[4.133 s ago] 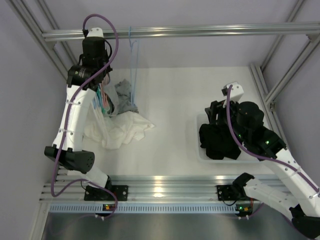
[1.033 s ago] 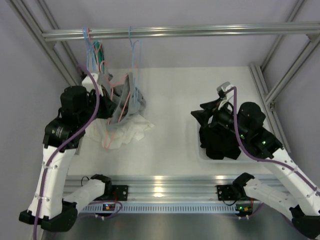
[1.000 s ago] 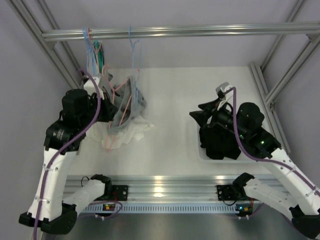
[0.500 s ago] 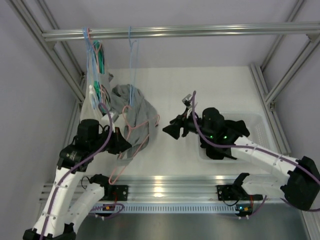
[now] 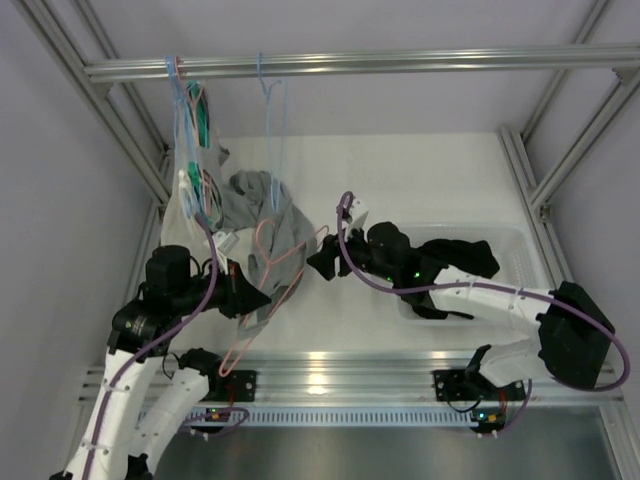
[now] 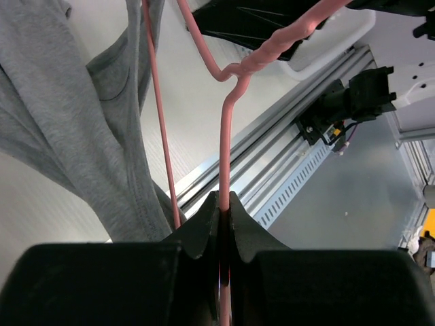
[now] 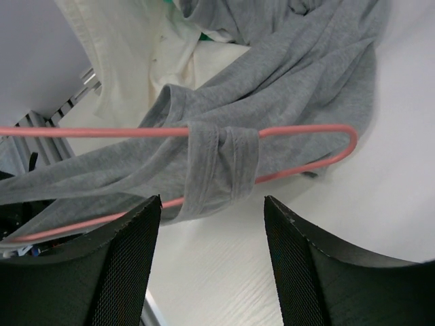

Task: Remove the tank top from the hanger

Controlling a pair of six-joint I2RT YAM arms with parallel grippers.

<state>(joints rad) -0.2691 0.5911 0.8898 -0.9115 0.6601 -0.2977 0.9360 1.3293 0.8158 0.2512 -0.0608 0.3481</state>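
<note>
Top external view, left to right. Several blue hangers (image 5: 178,95) hang from the overhead rail (image 5: 400,63) at far left and carry a white garment (image 5: 190,160).

Below them, the left gripper (image 5: 243,291) is well above the table (image 5: 400,170) near its front edge. It is clenched on a pink hanger (image 5: 262,262). In the left wrist view both fingers (image 6: 204,224) press together on the hanger's (image 6: 225,136) wire stem, with no gap visible.

The grey tank top (image 5: 262,208) is bunched at the table's left-centre, just right of the hung garments. One of its straps is draped over the pink hanger. In the left wrist view the tank top (image 6: 68,129) hangs in folds to the left of the wire.

The right gripper (image 5: 318,262) is just beside the hanger's right end. Its arm reaches leftward from a clear bin (image 5: 515,240) that holds black clothing (image 5: 460,258).

In the right wrist view, the right gripper (image 7: 211,207) has its jaws spread wide and grasps nothing. One strap of the tank top (image 7: 292,61) is wrapped around the horizontal bar of the hanger (image 7: 306,128), directly ahead of the fingers (image 7: 112,272). The rest of the cloth lies on the table beyond. The white garment (image 7: 129,61) is at upper left of that view.

Whether the fingertips touch the strap cannot be told.
</note>
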